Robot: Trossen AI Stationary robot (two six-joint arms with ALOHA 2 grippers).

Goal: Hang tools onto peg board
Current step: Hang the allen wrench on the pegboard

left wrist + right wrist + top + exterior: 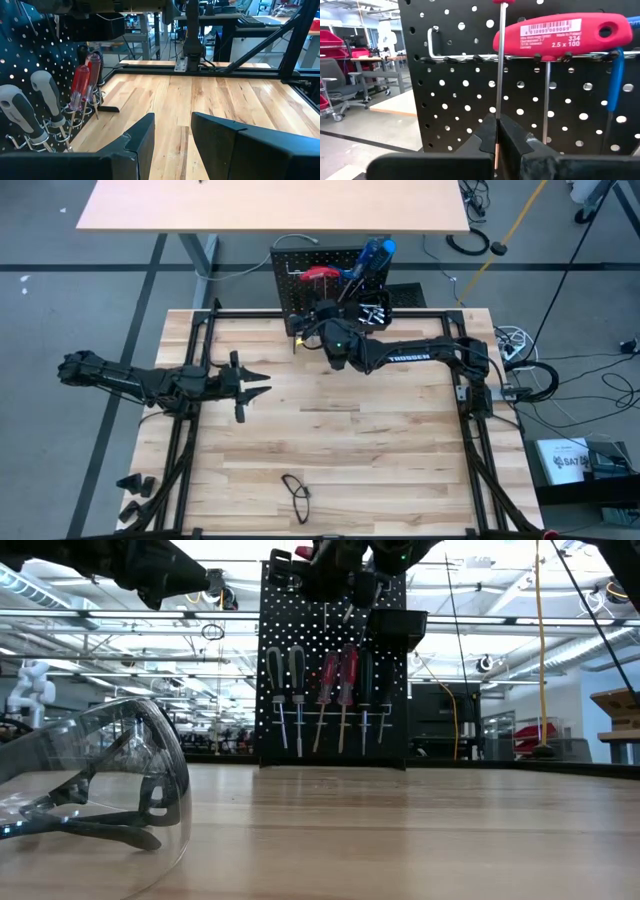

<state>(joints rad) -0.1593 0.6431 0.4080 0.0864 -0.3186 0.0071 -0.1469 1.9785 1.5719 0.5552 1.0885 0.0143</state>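
The black peg board (300, 280) stands upright at the table's far edge. Screwdrivers (320, 690) with black and red handles hang in a row on its face. A red T-handled key (560, 31) hangs on its upper rail. My right gripper (497, 122) is right in front of the board's upper part, shut on a thin metal rod (500, 65). My left gripper (262, 385) waits open over the table's left half, touching nothing. My right gripper pinches the thin rod's lower part (498, 116) between its two fingers. The fingers point level, from the table's near side toward the board, and lie across the rod. The rod stands upright and lifted clear, with a red top end (501, 1) above.
Clear safety glasses (297, 495) lie near the table's front edge, large in the low view. A small black bin (398, 628) sits on the board's upper right. A black frame (470, 395) runs around the tabletop. Bare wood (350, 440) lies between the arms.
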